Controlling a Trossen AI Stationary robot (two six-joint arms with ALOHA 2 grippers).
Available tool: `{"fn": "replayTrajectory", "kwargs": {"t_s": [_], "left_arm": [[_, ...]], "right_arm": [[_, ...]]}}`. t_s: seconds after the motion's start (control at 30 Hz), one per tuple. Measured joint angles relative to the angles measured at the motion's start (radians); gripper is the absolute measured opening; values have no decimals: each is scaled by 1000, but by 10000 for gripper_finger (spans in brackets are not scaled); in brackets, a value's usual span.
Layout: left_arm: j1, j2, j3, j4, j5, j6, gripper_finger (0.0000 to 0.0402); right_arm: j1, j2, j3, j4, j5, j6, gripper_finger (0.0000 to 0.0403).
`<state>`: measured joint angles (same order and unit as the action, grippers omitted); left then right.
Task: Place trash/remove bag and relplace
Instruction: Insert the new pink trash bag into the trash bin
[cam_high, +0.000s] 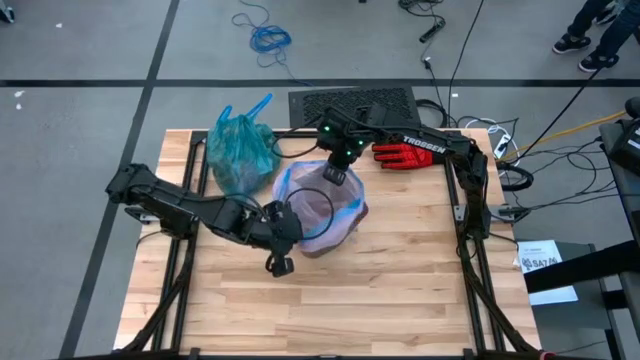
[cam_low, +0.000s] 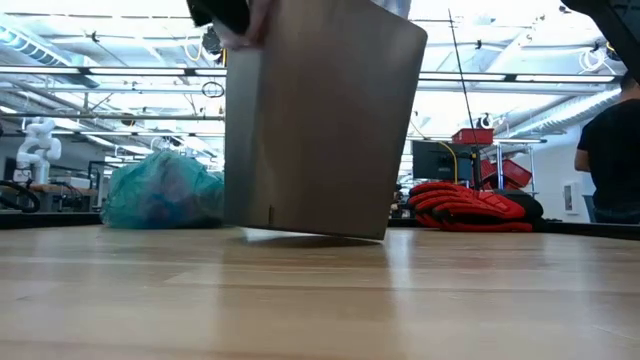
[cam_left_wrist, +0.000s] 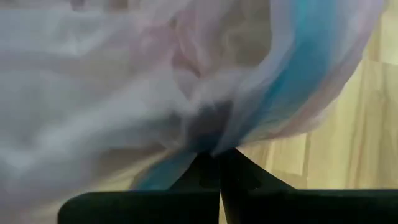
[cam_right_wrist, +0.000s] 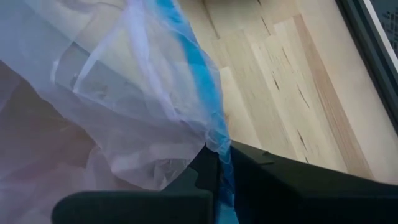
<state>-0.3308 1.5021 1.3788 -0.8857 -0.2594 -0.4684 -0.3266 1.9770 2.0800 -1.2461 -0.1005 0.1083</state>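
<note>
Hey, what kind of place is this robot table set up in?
Probably a robotics lab or workshop: open ceiling with strip lights, a white robot arm off in the background, and loose cables across the grey floor.

A red glove (cam_high: 404, 153) lies at the wooden table's (cam_high: 400, 290) far edge.

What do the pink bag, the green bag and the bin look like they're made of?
Pink bag: thin translucent plastic film, since the wood shows through its wrinkles, with a blue strip along the edge. Both shut grippers, left and right, pinch it.
Green bag: similar crinkly translucent plastic, teal, knotted and full.
Bin: smooth, matte grey-brown walls; plastic or coated metal, I can't tell which.
</note>
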Motion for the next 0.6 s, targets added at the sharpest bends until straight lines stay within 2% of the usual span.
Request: {"fn": "replayTrajectory", "kwargs": {"t_s": [0.17, 0.43, 0.6], "left_arm": [[-23, 0, -50, 71, -27, -84, 0], [-48, -84, 41, 66, -29, -103, 0], [-62, -160, 82, 59, 12, -133, 0]], "right_arm": [[-1, 0, 0, 0, 0, 0, 11], [-1, 2, 0, 16, 0, -15, 11], [-1, 2, 0, 24, 1, -17, 11]]}}
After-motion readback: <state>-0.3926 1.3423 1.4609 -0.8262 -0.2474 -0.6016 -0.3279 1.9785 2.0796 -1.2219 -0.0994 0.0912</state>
